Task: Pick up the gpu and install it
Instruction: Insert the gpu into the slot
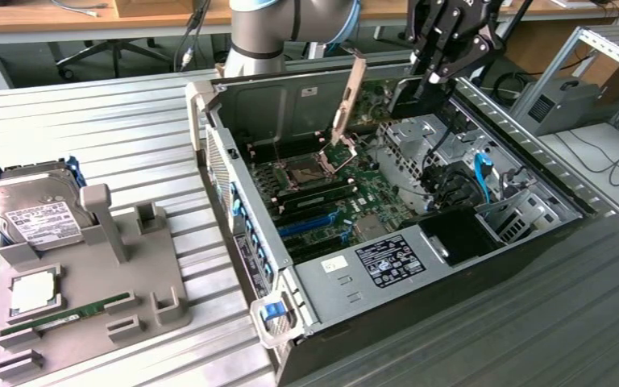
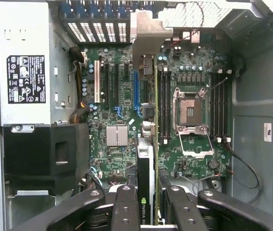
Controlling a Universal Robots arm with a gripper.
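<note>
My gripper [image 1: 441, 66] hangs over the far end of the open computer case [image 1: 321, 278], at the exterior view's upper right. Its black fingers [image 2: 126, 208] are shut on the gpu [image 2: 146, 185], a thin dark card seen edge-on with a green logo near the grip. The card's silver end bracket [image 2: 148, 33] points toward the case's slotted rear wall. The gpu [image 1: 405, 98] shows as a dark plate under the fingers, held above the motherboard [image 2: 117, 159]. It lies roughly in line with the blue expansion slot [image 2: 136, 91], still above the board.
The CPU socket [image 2: 190, 113] stands open beside the card, its metal cover [image 1: 347, 97] tilted up. A power supply [image 2: 23, 72] and black shroud [image 2: 40, 154] fill one side of the case. At the exterior view's left, a grey fixture [image 1: 126, 282] carries a hard drive [image 1: 35, 214] and memory stick [image 1: 68, 313].
</note>
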